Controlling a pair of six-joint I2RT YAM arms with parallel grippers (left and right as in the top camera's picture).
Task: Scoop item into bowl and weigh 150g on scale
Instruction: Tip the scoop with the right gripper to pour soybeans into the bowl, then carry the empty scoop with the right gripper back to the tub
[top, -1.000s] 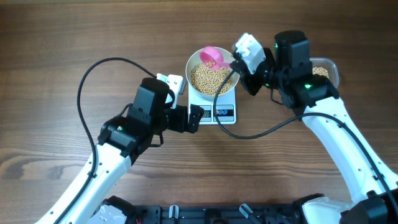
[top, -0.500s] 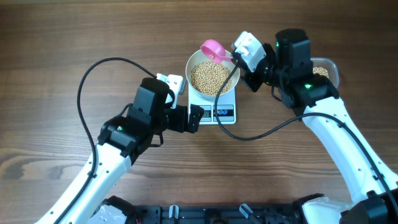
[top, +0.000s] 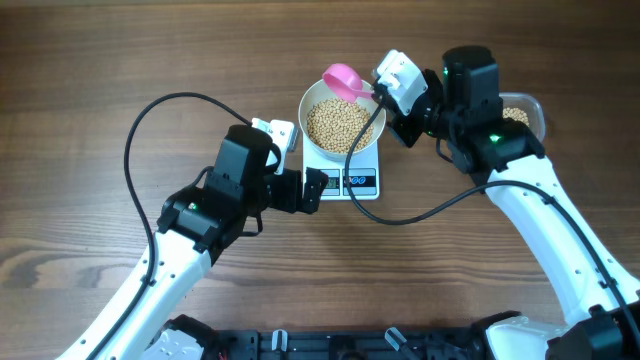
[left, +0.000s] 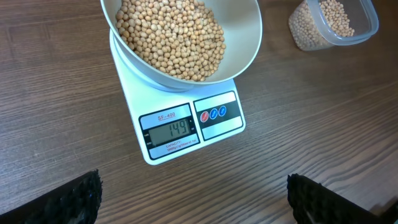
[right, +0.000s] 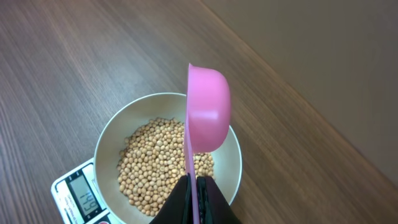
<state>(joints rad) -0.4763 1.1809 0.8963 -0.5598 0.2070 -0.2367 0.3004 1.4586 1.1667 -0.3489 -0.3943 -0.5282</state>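
Right gripper (right: 194, 186) clamped tight on the handle of a pink plastic scoop (top: 345, 82) over the far rim of the round white bowl (top: 342, 125), small tan beans (left: 171, 34) filling the bowl, bowl on the white digital scale (left: 186, 127), left gripper (left: 193, 199) gaping wide and holding nothing near the scale's display edge.

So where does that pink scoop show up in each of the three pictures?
Overhead: the pink scoop sits at the top centre, over the far rim of the white bowl.
Left wrist: not in it.
Right wrist: centre, edge-on above the beans, handle in the right claw.
Shared landmark: the bowl of beans on the scale.
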